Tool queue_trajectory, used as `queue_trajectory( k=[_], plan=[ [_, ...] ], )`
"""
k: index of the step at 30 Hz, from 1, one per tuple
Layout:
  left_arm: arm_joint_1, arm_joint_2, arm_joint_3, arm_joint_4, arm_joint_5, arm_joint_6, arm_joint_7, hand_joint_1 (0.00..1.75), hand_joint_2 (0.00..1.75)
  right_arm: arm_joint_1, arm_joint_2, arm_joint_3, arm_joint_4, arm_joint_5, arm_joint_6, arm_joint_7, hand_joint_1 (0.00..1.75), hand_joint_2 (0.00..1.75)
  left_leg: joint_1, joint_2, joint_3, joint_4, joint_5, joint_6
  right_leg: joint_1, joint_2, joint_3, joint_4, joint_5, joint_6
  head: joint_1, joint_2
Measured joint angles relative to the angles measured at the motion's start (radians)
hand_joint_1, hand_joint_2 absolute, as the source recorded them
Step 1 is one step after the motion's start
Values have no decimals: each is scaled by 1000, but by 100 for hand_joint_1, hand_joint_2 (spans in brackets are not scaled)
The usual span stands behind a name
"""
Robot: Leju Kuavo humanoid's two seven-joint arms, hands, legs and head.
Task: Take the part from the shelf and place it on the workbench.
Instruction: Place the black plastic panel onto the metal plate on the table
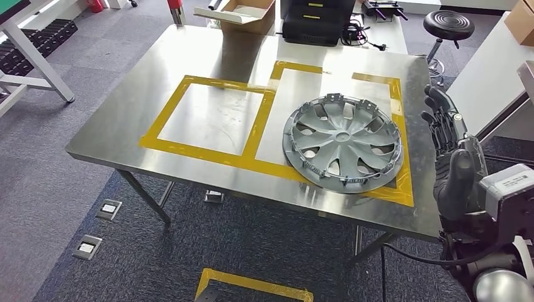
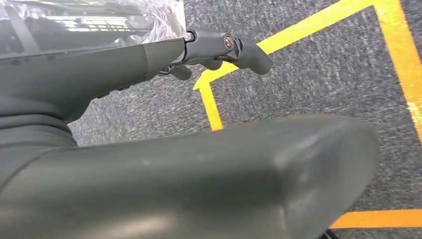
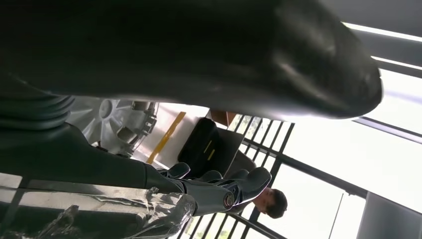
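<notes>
— Head view first: where is the part?
— The grey wheel cover lies flat on the steel worktop, inner side up with its clips showing round the rim. It sits inside the right-hand yellow tape rectangle, its near edge overlapping the tape.

— And the right hand?
— The right hand is raised just beside the worktop's right edge, apart from the wheel cover. Its dark fingers are extended and somewhat apart, and it holds nothing. The right wrist view shows the same: the thumb across the frame, the fingers stretched out with nothing between them, and a slice of the wheel cover and yellow tape past them.

— The left hand?
— In the left wrist view the left hand hangs over grey carpet marked with yellow floor tape. The thumb fills the foreground, the fingers reach out beyond it with their tips bent a little, and nothing is in its grasp.

— Anything else on the worktop?
— At the far edge, an open cardboard box and a black case. A black stool stands beyond the far right corner.
</notes>
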Motion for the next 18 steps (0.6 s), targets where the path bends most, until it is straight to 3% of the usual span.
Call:
queue_trajectory(
  k=[3, 5, 6, 8, 9, 10, 11, 13, 15, 18],
  plan=[
    [6, -1, 2, 2, -3, 1, 9, 0, 0, 12, -6, -3, -20, -3, 0, -2, 0, 0, 0, 1, 2, -7, 13, 12, -3, 0, 2, -6, 6, 11, -1, 0],
    [8, -3, 3, 3, -5, 5, 14, 0, 0, 21, -13, -9, -30, -16, -1, -5, 0, 0, 7, 4, 4, -23, 30, 22, -2, -1, -7, 14, -18, 20, 1, 0],
    [8, -4, 3, 4, -6, 7, 15, 0, 0, 25, -17, -13, -33, -25, -1, -8, 0, 0, 11, 6, 4, -30, 37, 25, -2, -1, -23, 53, -48, 24, 3, 0],
    [9, -4, 3, 5, -8, 10, 17, 0, 0, 38, -21, -20, -34, -43, -3, -14, 0, 0, 12, 6, -3, -30, 41, 26, -5, -2, -69, 179, -119, 31, 6, 0],
    [10, -4, 3, 5, -9, 11, 18, 0, 0, 47, -22, -22, -34, -50, -3, -17, 0, 0, 13, 7, -7, -28, 42, 25, -7, -3, -87, 234, -140, 35, 6, 0],
    [11, -4, 3, 6, -10, 13, 18, 0, 0, 54, -24, -24, -35, -56, -2, -21, 0, 0, 13, 7, -11, -24, 43, 24, -9, -3, -91, 260, -144, 38, 6, 0],
    [11, -4, 3, 6, -12, 14, 19, 0, 0, 59, -25, -26, -35, -59, -2, -24, 0, 0, 14, 7, -15, -20, 43, 23, -11, -3, -75, 246, -129, 40, 6, 0],
    [9, -4, 3, 6, -17, 16, 20, 0, 0, 63, -26, -31, -36, -63, 1, -27, 0, 0, 17, 6, -23, -8, 41, 17, -14, -5, 3, 121, -79, 42, 6, 0],
    [5, -4, 3, 7, -19, 16, 22, 0, 0, 66, -27, -36, -38, -64, 4, -29, 0, 0, 17, 4, -30, 0, 40, 4, -12, -3, 62, 21, -55, 33, 6, 0],
    [2, -4, 2, 7, -20, 17, 26, 0, 0, 69, -30, -42, -41, -64, 6, -30, 0, 0, 16, 2, -36, 4, 47, -15, -8, -1, 64, 4, -51, 10, 6, 0]
  ],
)
